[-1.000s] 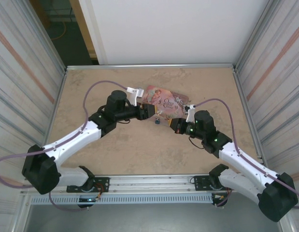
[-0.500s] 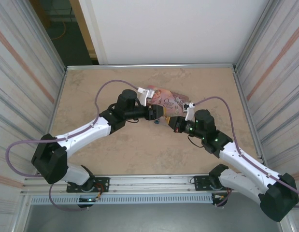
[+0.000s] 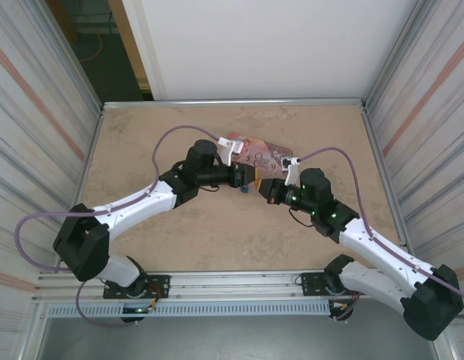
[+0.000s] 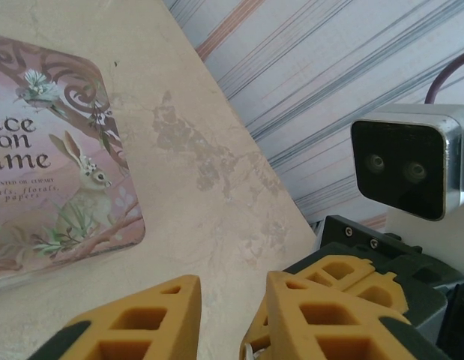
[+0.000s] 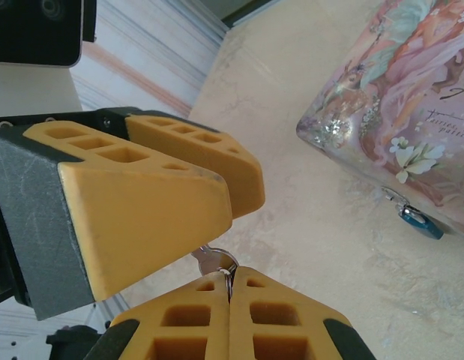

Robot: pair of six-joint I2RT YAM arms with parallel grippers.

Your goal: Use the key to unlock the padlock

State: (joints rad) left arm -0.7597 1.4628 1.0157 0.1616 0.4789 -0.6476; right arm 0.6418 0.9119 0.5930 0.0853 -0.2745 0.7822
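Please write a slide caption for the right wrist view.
Right gripper holds the key; padlock sits at the pink tin's edge.

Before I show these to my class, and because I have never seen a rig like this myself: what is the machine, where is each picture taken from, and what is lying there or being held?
These are two robot arms bolted to the near edge of a table. Each ends in a two-finger gripper with yellow pads. The wide picture looks down from above and behind the arms. The other two come from small cameras on the wrists, so each sees its own fingers up close. On the table lies a pink illustrated tin, with a tiny teal padlock close against its side. The right gripper is shut on a small silvery key. The left gripper faces it with its jaws a little apart, and I can see nothing held in it.
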